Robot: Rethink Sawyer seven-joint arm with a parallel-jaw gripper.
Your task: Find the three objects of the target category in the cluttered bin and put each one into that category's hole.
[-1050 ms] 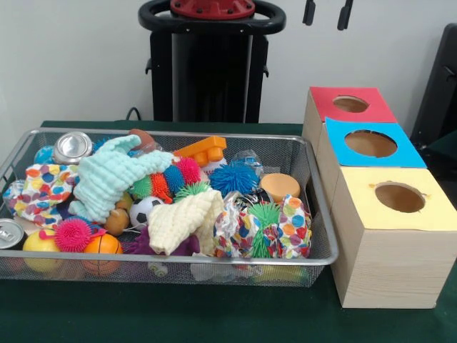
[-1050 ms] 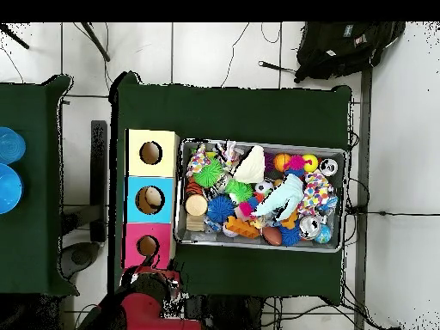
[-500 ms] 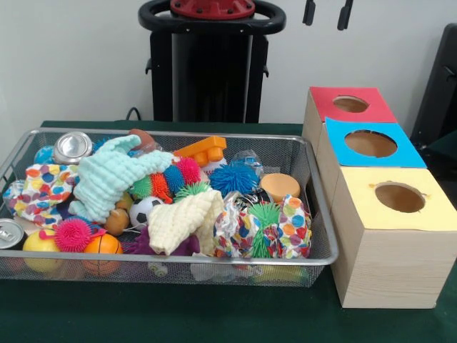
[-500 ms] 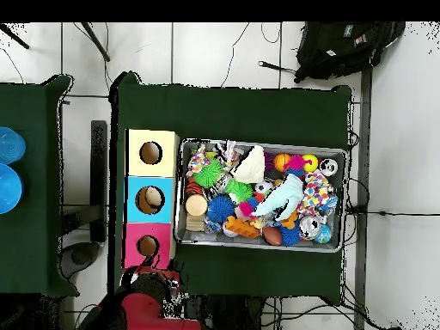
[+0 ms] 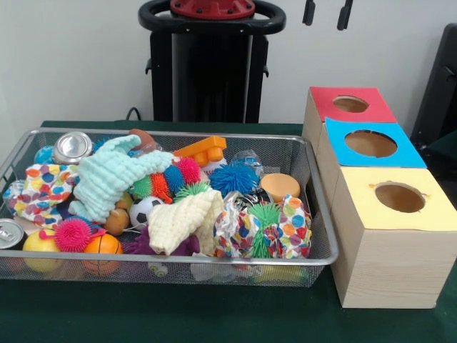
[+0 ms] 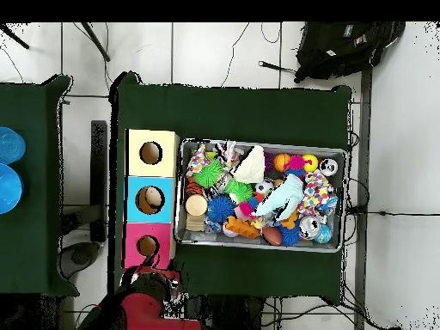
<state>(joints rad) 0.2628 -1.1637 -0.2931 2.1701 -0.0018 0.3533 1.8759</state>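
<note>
My gripper [image 5: 327,13] shows only as two dark tips at the top edge of the front view, well above the boxes; it is open, and nothing hangs from it. The wire bin [image 5: 314,179] sits on the green table [image 5: 214,314], full of balls, cloths and cans. Just beside it stand the red box [image 5: 350,104], blue box [image 5: 371,144] and yellow box [image 5: 398,198], each with a round hole on top.

Red hole box [image 5: 350,104], blue hole box [image 5: 371,145], yellow hole box [image 5: 397,199], mint cloth [image 5: 107,175], polka-dot fabric [image 5: 44,189]
</note>
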